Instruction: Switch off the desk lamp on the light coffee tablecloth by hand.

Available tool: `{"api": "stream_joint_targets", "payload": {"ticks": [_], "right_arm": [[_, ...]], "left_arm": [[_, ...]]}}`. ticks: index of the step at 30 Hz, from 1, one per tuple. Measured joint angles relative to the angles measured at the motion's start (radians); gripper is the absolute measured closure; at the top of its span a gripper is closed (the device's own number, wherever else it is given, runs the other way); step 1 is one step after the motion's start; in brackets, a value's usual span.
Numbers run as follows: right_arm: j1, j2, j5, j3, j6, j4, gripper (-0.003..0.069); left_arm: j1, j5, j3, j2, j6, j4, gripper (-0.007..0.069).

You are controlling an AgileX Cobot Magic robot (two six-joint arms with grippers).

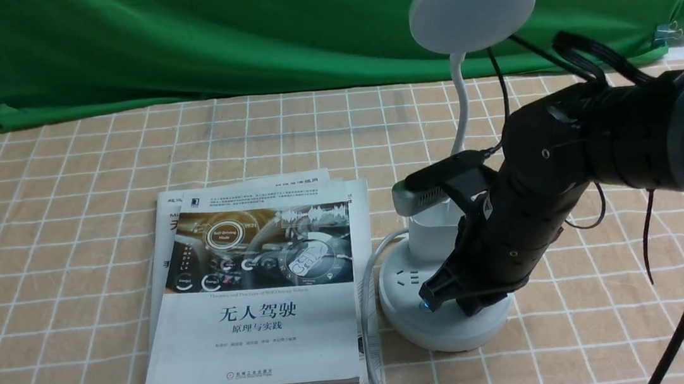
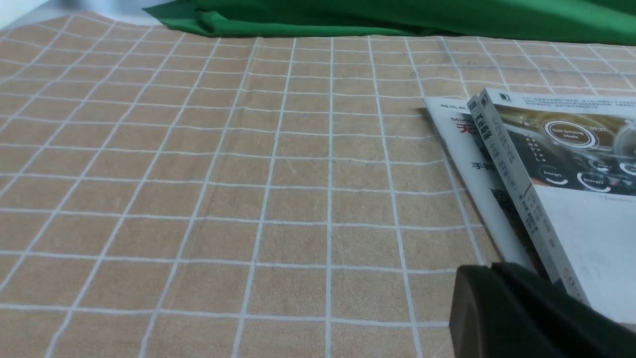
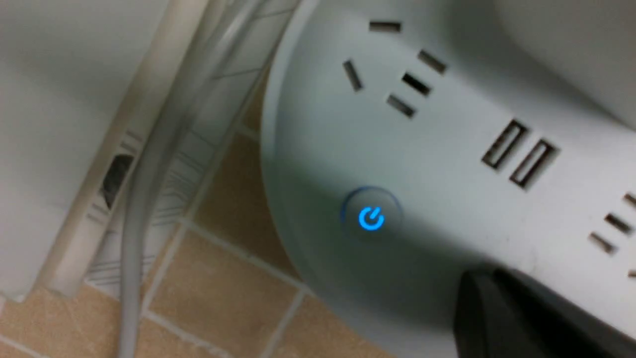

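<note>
White desk lamp with a round disc head, thin bendy neck and round socketed base (image 1: 408, 274) on a light tan-brown tablecloth with a white grid (image 1: 71, 278). The right arm's black pincer (image 1: 453, 307), closed, is over the lamp's base; a blue-lit power button (image 3: 371, 219) shows on the base. Left of the lamp, stacked white-covered books (image 1: 256, 341). The left arm's black pincer (image 2: 492, 268) is closed.

Black right claw (image 1: 446, 302) low over the white desk lamp's round base (image 1: 406, 319)
</note>
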Motion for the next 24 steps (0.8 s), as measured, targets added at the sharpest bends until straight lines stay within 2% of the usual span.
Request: {"api": "stream_joint_targets", "payload": {"ticks": [5, 12, 16, 24], "right_arm": [[0.0, -0.033, 0.0, 0.007, 0.0, -0.012, 0.0623], [0.003, -0.23, -0.032, 0.092, 0.032, -0.018, 0.0623], [0.01, -0.44, -0.084, 0.269, 0.064, -0.021, 0.0623], [0.011, -0.808, -0.087, 0.558, 0.116, -0.021, 0.0615]], "left_arm": [[0.0, 0.0, 0.0, 0.0, 0.0, 0.0, 0.062], [0.0, 0.0, 0.0, 0.0, 0.0, 0.0, 0.062], [0.0, 0.0, 0.0, 0.0, 0.0, 0.0, 0.062], [0.0, 0.0, 0.0, 0.0, 0.0, 0.0, 0.062]]}}
